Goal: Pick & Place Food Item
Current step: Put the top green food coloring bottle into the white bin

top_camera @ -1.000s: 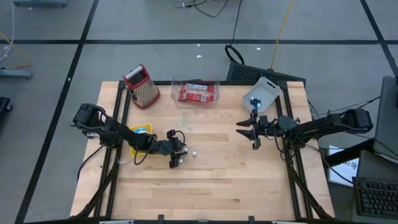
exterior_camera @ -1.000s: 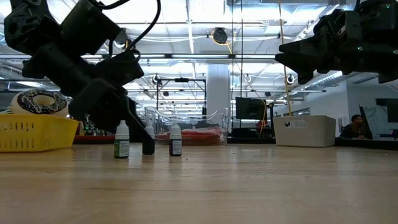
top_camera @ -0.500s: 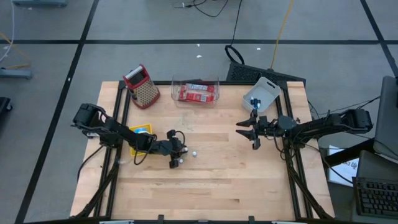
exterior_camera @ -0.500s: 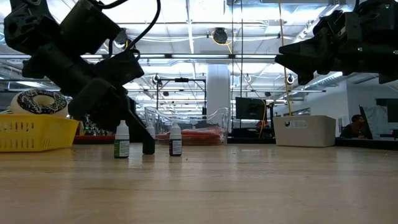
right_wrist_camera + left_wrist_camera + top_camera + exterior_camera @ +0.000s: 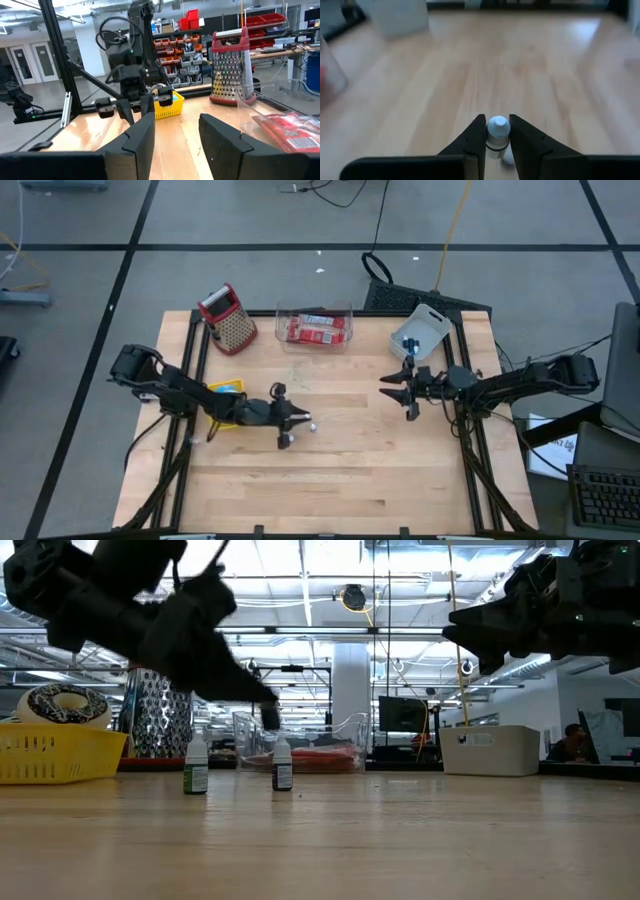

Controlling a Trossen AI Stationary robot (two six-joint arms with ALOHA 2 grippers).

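Observation:
Two small white-capped bottles stand on their bases on the wooden table, one [image 5: 196, 765] to the left of the other [image 5: 282, 768]. My left gripper [image 5: 268, 720] hangs slightly open in the air, its tips just above and to the left of the right-hand bottle [image 5: 313, 423]. In the left wrist view a third bottle [image 5: 497, 131] is held between the fingers. A doughnut [image 5: 65, 705] lies in a yellow basket [image 5: 228, 392]. A red food packet [image 5: 315, 328] lies in a clear container. My right gripper [image 5: 393, 393] waits open above the table's right side.
A metal grater [image 5: 230, 320] with a red top stands at the far left. A white bin [image 5: 420, 332] sits at the far right. The near half of the table [image 5: 330, 490] is bare wood.
My left gripper has risen from the table top between the two bottles and tipped its fingers up closer to level, its tips swinging toward the right-hand bottle. Both bottles on the table stand where they were.

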